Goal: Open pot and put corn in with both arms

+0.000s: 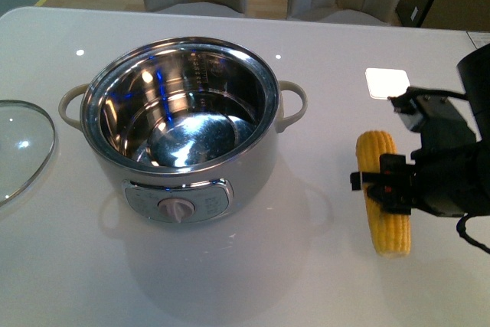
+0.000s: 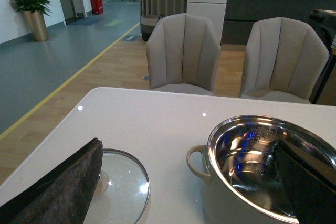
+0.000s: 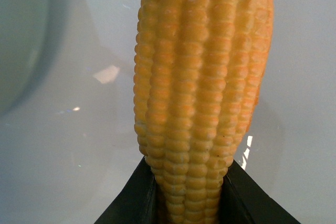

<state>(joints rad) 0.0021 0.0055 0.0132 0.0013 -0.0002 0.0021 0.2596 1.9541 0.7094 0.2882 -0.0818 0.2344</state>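
The corn (image 1: 374, 154) hung above the table (image 1: 268, 281), right of the open pot (image 1: 253, 166) and apart from it. Its long axis ran near-to-far, the far end leaning slightly toward the pot. The right gripper (image 1: 380, 185) clamped it across mid-length. The left gripper (image 2: 186, 143) stood wide open — empty.

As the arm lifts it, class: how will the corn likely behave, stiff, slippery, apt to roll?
The corn looks solid, so it probably will not sag. Its round, tapered shape may roll on the glossy table if released. Its bumpy surface likely gives the fingers of the right gripper decent purchase.
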